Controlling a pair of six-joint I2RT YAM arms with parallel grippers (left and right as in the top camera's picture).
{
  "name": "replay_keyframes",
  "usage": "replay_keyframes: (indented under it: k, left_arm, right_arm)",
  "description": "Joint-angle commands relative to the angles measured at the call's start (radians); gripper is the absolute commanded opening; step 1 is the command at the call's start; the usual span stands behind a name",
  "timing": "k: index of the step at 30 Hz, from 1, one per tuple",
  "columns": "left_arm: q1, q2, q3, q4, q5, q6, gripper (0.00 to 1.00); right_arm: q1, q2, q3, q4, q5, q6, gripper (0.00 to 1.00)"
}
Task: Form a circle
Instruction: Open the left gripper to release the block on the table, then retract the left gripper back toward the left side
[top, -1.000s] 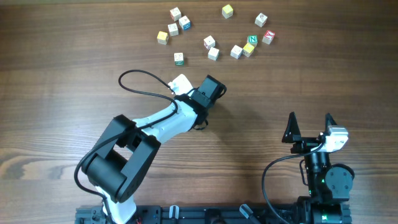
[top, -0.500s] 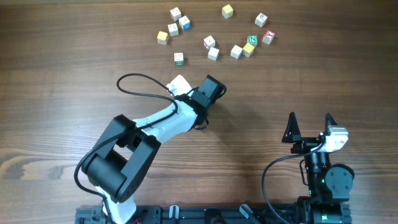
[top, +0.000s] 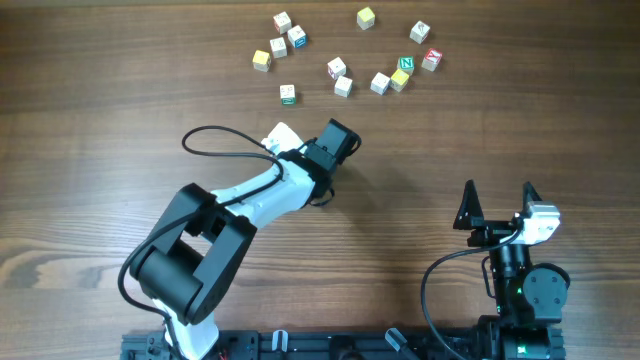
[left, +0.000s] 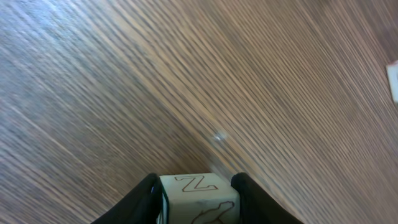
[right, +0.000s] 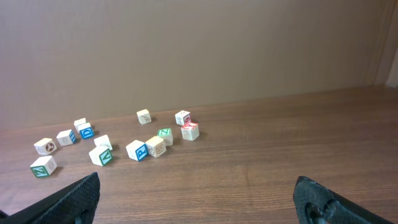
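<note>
The left pincer pinched a white Z cube over the worktop; the right pincer stood spread at the near right, well apart.

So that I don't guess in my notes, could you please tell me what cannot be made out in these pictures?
Left wrist: the bottom edge cuts off the Z cube; whether the fingers already press it cannot be told.
Overhead: the left gripper covers the Z cube, so it is unseen there.
Right wrist: the farthest cube is too small to read.
</note>
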Motion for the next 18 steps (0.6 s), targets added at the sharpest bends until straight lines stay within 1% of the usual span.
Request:
replay_keyframes:
  k: [1, 5, 8, 11, 18]
  left_arm:
    - [0.016, 0.017, 0.000, -0.012, -0.024, -0.077, 0.40]
    - [0.015, 0.017, 0.000, -0.010, -0.024, -0.110, 0.41]
    - [0.015, 0.017, 0.000, -0.008, -0.024, -0.125, 0.46]
    - [0.016, 0.017, 0.000, -0.007, -0.025, -0.125, 0.57]
    - [0.018, -0.012, 0.023, -0.016, -0.048, -0.109, 0.93]
  right_arm:
    - [0.005, -0.007, -0.001, 0.002, -0.016, -0.014, 1.00]
    - [0.005, -0.007, -0.001, 0.002, -0.016, -0.014, 1.00]
    - [0.005, -0.007, -0.001, 0.002, -0.016, -0.014, 1.00]
    - [0.005, -0.007, -0.001, 0.002, -0.016, -0.014, 1.00]
    - [0.005, -0.007, -0.001, 0.002, -0.016, -0.014, 1.00]
